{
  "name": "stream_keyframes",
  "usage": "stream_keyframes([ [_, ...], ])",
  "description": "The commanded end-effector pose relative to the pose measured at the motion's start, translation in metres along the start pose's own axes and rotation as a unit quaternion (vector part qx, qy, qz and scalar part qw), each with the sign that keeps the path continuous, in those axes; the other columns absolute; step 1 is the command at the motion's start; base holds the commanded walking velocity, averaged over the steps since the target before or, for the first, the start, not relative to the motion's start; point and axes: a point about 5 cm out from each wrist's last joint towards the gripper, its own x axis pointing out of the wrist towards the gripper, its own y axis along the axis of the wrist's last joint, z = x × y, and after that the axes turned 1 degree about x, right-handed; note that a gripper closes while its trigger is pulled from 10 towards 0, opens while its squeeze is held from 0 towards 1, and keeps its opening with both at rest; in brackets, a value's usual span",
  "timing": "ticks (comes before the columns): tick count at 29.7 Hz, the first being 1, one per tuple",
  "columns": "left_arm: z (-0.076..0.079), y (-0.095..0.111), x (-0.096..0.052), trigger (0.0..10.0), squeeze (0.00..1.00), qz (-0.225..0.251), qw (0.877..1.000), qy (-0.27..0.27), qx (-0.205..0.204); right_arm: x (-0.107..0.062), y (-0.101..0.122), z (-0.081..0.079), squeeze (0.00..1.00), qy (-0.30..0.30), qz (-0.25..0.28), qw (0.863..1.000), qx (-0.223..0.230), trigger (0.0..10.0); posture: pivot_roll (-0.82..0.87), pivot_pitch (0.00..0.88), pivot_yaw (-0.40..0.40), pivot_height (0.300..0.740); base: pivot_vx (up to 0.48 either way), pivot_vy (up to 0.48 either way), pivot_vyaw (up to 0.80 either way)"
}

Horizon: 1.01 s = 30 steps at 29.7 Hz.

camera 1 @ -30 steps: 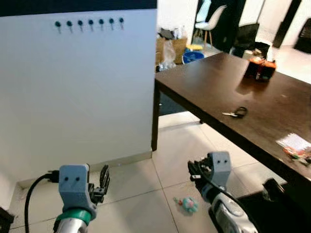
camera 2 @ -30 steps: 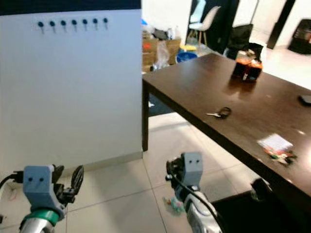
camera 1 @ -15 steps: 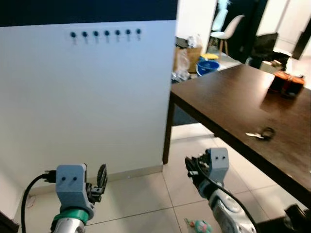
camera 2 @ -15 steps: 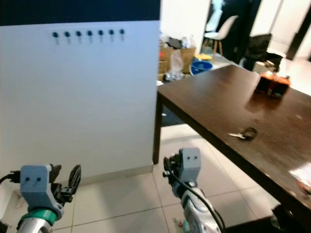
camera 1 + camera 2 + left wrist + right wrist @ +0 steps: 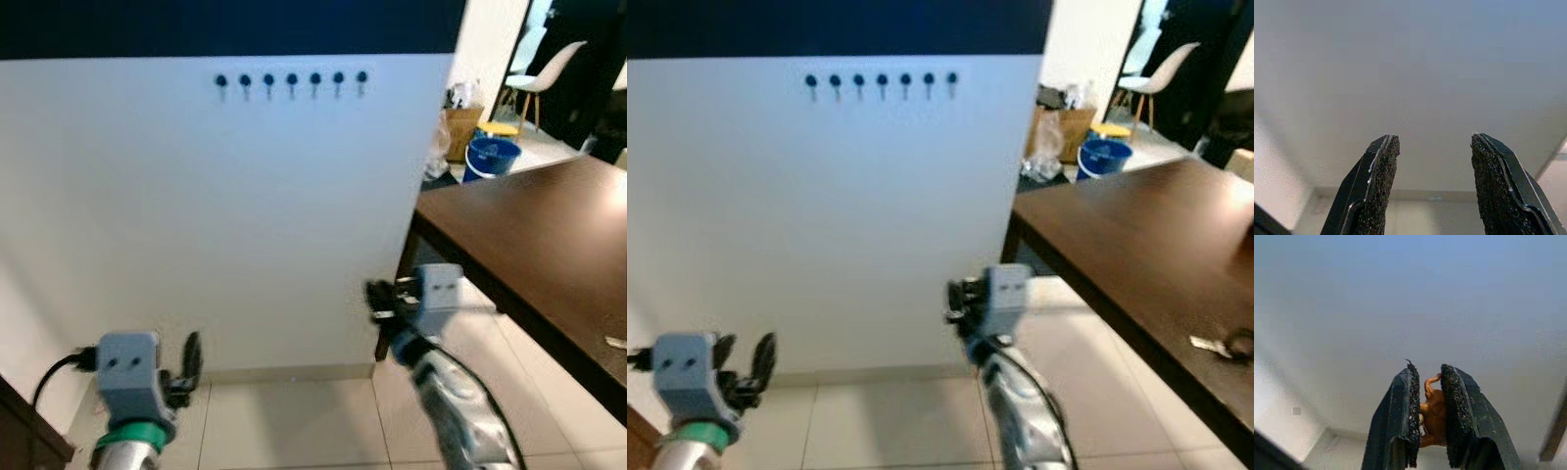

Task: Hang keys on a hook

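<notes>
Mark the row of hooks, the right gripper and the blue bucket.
row of hooks (image 5: 291, 80), left eye view, middle hook's knob.
right gripper (image 5: 1427, 382), right wrist view, between the fingertips.
blue bucket (image 5: 490, 157), left eye view, its side wall.

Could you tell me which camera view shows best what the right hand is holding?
The right wrist view: an orange item sits pinched between the right hand's fingers. In the eye views, the right hand points at the wall and hides the item.

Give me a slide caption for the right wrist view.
Right tool closed on a small orange object, facing the white wall.
</notes>
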Motion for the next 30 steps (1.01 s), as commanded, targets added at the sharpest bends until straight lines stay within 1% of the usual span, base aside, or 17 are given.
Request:
stream_keyframes([
  [1,0.001,-0.004,-0.002,10.0,0.0,-0.009,1.0,-0.001,-0.002,-0.006,-0.003,0.009,0.0,-0.008,-0.012,1.0,-0.004,10.0,-0.13,0.037,0.096,0.74,0.326,0.0,0.0],
  [5,0.001,-0.004,-0.002,10.0,0.0,-0.01,1.0,-0.001,-0.002,-0.006,-0.002,0.007,0.0,0.0,-0.012,1.0,-0.01,10.0,-0.13,0.037,0.096,0.74,0.325,0.0,0.0],
  [7,0.001,-0.004,-0.002,10.0,0.0,-0.01,1.0,0.0,-0.001,-0.005,-0.001,0.006,0.0,0.005,-0.012,1.0,-0.012,10.0,-0.13,0.037,0.096,0.74,0.319,0.0,0.4],
  [11,0.0,-0.005,-0.002,10.0,0.0,-0.01,1.0,0.0,-0.001,-0.004,0.0,0.004,0.0,0.015,-0.012,1.0,-0.019,10.0,-0.13,0.037,0.096,0.74,0.319,0.0,0.8],
  [13,0.0,-0.005,-0.002,10.0,0.0,-0.01,1.0,0.0,0.0,-0.001,0.005,-0.003,0.0,0.034,-0.005,0.999,-0.031,10.0,-0.13,0.037,0.096,0.74,0.313,0.0,0.8],
  [15,0.0,-0.005,-0.002,10.0,0.0,-0.01,1.0,0.0,0.0,0.0,0.009,-0.007,0.0,0.043,0.001,0.999,-0.029,10.0,-0.13,0.037,0.095,0.74,0.311,0.0,0.0],
  [18,0.0,-0.005,-0.003,10.0,0.0,-0.011,1.0,0.0,0.0,0.0,0.009,-0.007,0.0,0.043,0.001,0.999,-0.02,10.0,-0.13,0.037,0.095,0.74,0.311,0.0,0.0],
  [30,-0.001,-0.005,-0.003,10.0,0.0,-0.013,1.0,0.002,-0.001,0.003,0.022,-0.019,0.0,0.082,0.017,0.996,-0.035,10.0,-0.13,0.042,0.095,0.74,0.303,0.0,0.0],
])
